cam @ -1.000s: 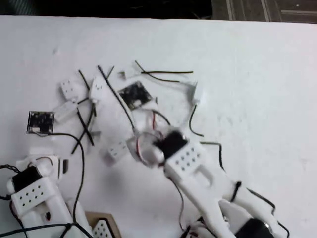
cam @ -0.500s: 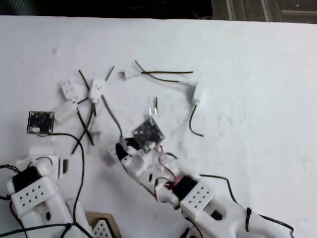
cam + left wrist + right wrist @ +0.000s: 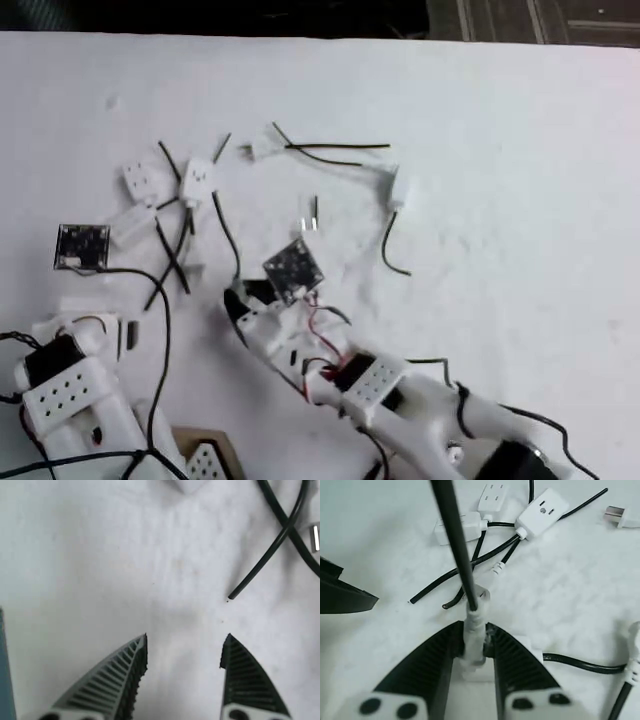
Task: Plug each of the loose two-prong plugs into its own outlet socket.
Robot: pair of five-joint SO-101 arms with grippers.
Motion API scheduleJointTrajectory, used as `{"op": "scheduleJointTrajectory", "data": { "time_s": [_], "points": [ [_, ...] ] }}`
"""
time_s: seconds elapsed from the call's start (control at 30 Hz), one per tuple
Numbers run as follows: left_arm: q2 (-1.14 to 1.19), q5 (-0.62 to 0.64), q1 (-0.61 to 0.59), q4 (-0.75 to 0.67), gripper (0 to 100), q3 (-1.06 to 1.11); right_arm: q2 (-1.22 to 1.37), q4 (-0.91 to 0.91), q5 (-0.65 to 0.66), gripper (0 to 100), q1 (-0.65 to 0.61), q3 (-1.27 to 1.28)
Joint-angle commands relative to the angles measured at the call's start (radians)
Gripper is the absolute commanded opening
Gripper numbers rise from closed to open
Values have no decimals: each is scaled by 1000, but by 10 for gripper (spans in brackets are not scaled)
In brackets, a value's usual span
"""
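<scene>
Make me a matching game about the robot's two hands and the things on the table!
Things:
1. left hand
2. right hand
3. white socket
4. black wires

What each is doing:
A. crossed over each other
B. open above the bare table
C. lying flat with its holes facing up
D. shut on a white plug

Right pairs: 1-B, 2-D, 3-C, 4-A.
</scene>
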Motion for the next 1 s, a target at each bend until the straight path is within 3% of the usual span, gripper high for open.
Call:
{"op": "scheduleJointTrajectory", "data": {
  "time_s": [0.0, 0.23, 0.97],
  "points": [
    [-13, 14, -1, -11, 245, -40, 42, -68, 20, 17, -7, -41],
    [-13, 14, 1, -11, 245, -40, 62, -73, 18, 17, -51, -48],
    [-13, 14, 1, -12, 245, -31, 236, -73, 23, 17, -15, -170]
  ]
}}
